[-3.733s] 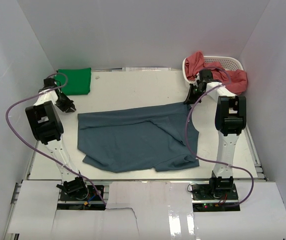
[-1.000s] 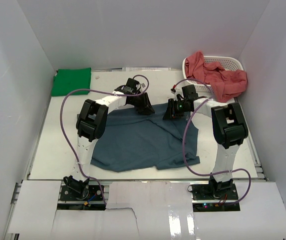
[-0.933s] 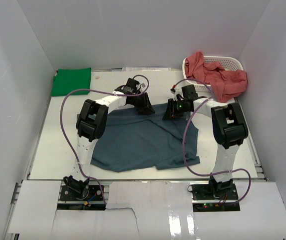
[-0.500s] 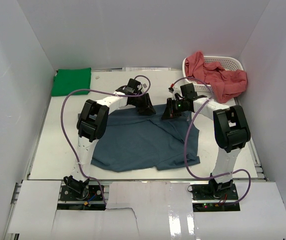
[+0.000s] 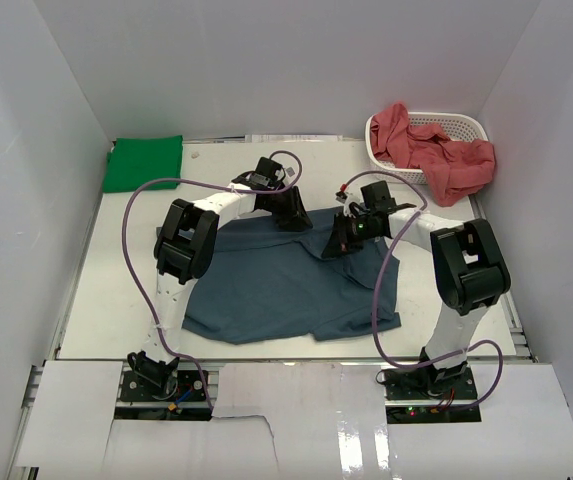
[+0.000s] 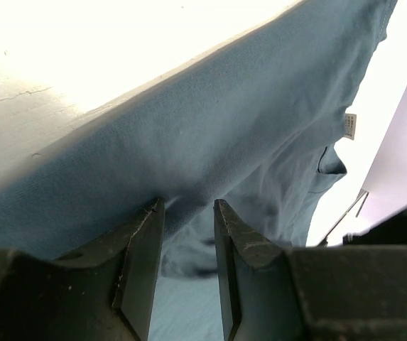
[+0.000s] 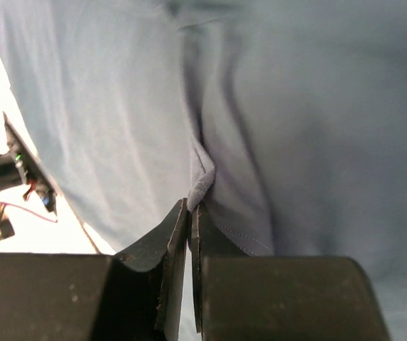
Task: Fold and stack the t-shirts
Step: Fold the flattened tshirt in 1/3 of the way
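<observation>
Blue shirt [image 5: 266, 290] clamped in R gripper [image 7: 190, 207]; green shirt [image 5: 144, 163] far-left, red shirts [image 5: 446, 160] over basket [image 5: 463, 121].

Robot lab test cell
Plain white panel walls [image 5: 46, 150] box in a white table [image 5: 101, 300]; two black-and-white robot arms [image 5: 188, 238] trailing purple cables [image 5: 181, 182] are bolted at its near edge.

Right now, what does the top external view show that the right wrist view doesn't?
Only top external: a folded bright green cloth t-shirt and salmon red cloth t-shirts draped over a white perforated plastic basket. Only right wrist: the right gripper shut on a pinched ridge of cloth. Both: the slate blue cloth t-shirt.
</observation>
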Motion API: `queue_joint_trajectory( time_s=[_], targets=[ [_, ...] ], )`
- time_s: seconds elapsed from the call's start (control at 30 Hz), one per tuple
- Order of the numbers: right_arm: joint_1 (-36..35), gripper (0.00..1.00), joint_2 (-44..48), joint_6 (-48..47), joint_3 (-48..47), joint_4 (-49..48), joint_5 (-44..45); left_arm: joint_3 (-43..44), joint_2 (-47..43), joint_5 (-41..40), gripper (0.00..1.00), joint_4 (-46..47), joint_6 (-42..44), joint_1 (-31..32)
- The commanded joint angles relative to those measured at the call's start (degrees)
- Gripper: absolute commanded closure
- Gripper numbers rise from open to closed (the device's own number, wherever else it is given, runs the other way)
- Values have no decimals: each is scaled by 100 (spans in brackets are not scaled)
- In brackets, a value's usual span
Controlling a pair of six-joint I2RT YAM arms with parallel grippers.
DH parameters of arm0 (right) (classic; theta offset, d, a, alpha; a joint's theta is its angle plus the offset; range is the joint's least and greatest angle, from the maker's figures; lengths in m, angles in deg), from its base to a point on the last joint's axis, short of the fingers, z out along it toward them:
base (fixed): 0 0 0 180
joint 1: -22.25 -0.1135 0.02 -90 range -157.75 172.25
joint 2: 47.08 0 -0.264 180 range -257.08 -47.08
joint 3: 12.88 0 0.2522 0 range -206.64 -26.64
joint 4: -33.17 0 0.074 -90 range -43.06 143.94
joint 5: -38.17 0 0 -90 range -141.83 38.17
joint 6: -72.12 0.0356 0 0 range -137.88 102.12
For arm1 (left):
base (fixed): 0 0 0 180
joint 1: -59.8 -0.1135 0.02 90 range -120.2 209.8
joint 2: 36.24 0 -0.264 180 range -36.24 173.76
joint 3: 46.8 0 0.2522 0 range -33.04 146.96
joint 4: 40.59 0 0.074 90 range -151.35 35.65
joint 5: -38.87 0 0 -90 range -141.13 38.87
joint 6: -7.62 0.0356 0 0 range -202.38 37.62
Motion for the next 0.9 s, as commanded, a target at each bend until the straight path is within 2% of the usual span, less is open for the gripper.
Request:
queue_joint_trajectory(
  time_s=[0.0, 0.17, 0.2, 0.27, 0.3, 0.4, 0.43, 0.53, 0.6, 0.73, 0.83, 0.87],
  targets=[
    [-138, 92, 380, 148, 218, -158, -453, 19, 71, -145, 55, -216, 122, 123],
    [-200, 88, 407, 534, 543, -606, -919, 37, 106, -145, 55, -234, 113, 115],
    [-200, 87, 355, 683, 709, -964, -1181, 37, 115, -145, 55, -225, 113, 115],
    [-218, 70, 267, 1184, 877, -1370, -1672, 63, 141, -128, 55, -242, 113, 123],
    [-218, 53, 170, 1603, 1069, -1955, -1832, 63, 142, -136, 55, -234, 113, 115],
    [-227, 44, 117, 2326, 1421, -2845, -2237, 54, 150, -171, 55, -269, 148, 115],
    [-235, 35, 125, 2850, 1692, -3544, -2334, 54, 150, -180, 55, -278, 165, 115],
    [-253, 33, 160, 3565, 2071, -4523, -2589, 80, 194, -198, 55, -295, 183, 115],
    [-253, 33, 274, 3717, 2169, -4781, -2660, 107, 238, -163, 55, -295, 166, 115],
    [-244, 34, 599, 3551, 2073, -4581, -2608, 142, 282, -154, 55, -304, 157, 115],
    [-253, 34, 872, 2613, 1609, -3275, -2362, 160, 265, -171, 55, -313, 166, 115],
    [-253, 34, 1003, 2235, 1242, -2252, -2031, 168, 256, -189, 55, -322, 174, 115]
  ],
)
